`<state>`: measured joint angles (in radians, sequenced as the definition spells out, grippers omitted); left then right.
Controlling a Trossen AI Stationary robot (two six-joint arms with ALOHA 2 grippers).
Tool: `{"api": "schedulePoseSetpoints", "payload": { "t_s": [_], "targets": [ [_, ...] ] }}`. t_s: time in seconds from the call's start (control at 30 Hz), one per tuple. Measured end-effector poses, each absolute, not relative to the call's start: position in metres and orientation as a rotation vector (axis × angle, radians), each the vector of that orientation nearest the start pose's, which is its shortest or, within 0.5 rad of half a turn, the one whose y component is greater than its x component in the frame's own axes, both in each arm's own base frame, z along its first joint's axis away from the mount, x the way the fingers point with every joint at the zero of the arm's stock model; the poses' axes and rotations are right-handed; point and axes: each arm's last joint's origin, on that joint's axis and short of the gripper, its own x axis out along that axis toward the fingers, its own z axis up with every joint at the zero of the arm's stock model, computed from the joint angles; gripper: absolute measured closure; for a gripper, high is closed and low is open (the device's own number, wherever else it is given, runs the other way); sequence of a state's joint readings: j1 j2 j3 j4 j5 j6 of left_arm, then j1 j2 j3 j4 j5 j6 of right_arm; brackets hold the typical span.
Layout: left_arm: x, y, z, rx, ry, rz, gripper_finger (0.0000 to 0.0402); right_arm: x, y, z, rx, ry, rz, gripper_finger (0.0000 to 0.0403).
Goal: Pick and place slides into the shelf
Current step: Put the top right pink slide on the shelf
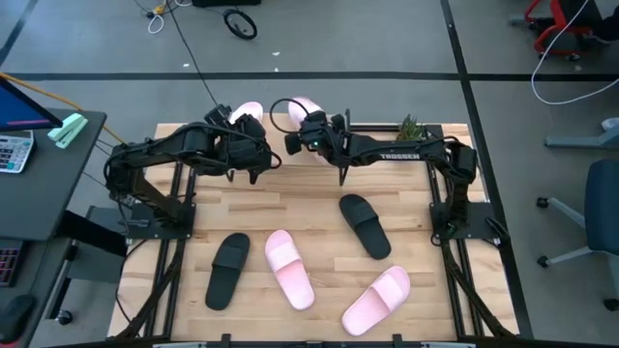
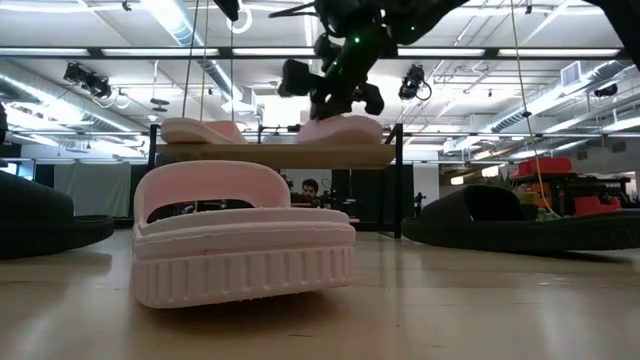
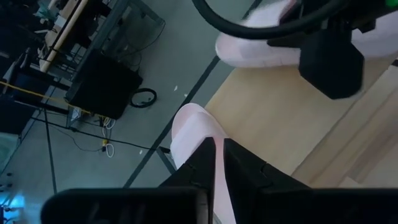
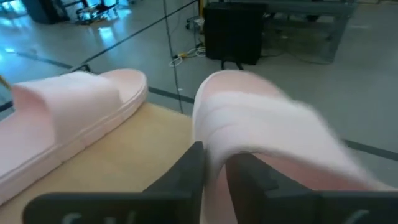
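- Up at the far edge of the slatted wooden surface (image 1: pixel 319 227): the shelf (image 2: pixel 275 153), light plank top on a thin black frame, carrying two pink slides side by side
- Left claw (image 1: pixel 248 145) shut and empty above the left shelf slide (image 1: pixel 246 112); in the left wrist view, dark fingers (image 3: pixel 239 171) pinched close with pale pink foam beyond them
- Right claw (image 1: pixel 308 133) letting go of the right shelf slide (image 1: pixel 304 105); in the right wrist view, fingers (image 4: pixel 189 168) at its wide strap, the other pink slide lying just beside on the plank
- In the low view, right claw hanging directly above the right shelf slide (image 2: pixel 340 128), green light glowing on the wrist
- White lettering "TROSSEN" (image 1: pixel 399 156) readable along the right arm; no other writing legible
- Lower on the surface, well apart from the shelf: black slide (image 1: pixel 228 270) at left; pink slide (image 1: pixel 289 269) just beside it; second black slide (image 1: pixel 365 225) nearer the middle; pink slide (image 1: pixel 377 300) at lower right
- Small green plant (image 1: pixel 411 127) at the far right corner of the surface
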<state>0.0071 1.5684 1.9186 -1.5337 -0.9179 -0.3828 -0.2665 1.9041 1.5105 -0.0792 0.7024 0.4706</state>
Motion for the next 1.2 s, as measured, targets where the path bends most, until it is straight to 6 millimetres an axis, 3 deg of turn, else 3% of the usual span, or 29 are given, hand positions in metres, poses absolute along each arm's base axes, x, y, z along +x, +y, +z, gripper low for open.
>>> {"api": "schedulePoseSetpoints", "payload": {
  "t_s": [0.2, 0.43, 0.77, 0.97, 1.2],
  "targets": [
    [0.261, 0.025, 0.429, 0.214, 0.91, 0.994, 0.0371, 0.415, -0.131, 0.277, 0.336, 0.252, -0.993, 0.0297],
    [0.261, 0.025, 0.429, 0.171, 0.885, 1.016, 0.0364, 0.416, -0.129, 0.275, 0.36, 0.296, -0.89, 0.0293],
    [0.261, 0.022, 0.429, 0.153, 0.869, 1.017, 0.0371, 0.403, -0.124, 0.256, 0.252, 0.588, -0.902, 0.0293],
    [0.262, 0.016, 0.429, 0.16, 0.864, 0.997, 0.037, 0.403, -0.111, 0.259, 0.209, 0.621, -0.865, 0.0293],
    [0.263, 0.007, 0.424, 0.09, 0.931, 0.86, 0.0357, 0.399, -0.072, 0.267, 0.109, 0.698, -0.796, 0.0297]
  ]
}}
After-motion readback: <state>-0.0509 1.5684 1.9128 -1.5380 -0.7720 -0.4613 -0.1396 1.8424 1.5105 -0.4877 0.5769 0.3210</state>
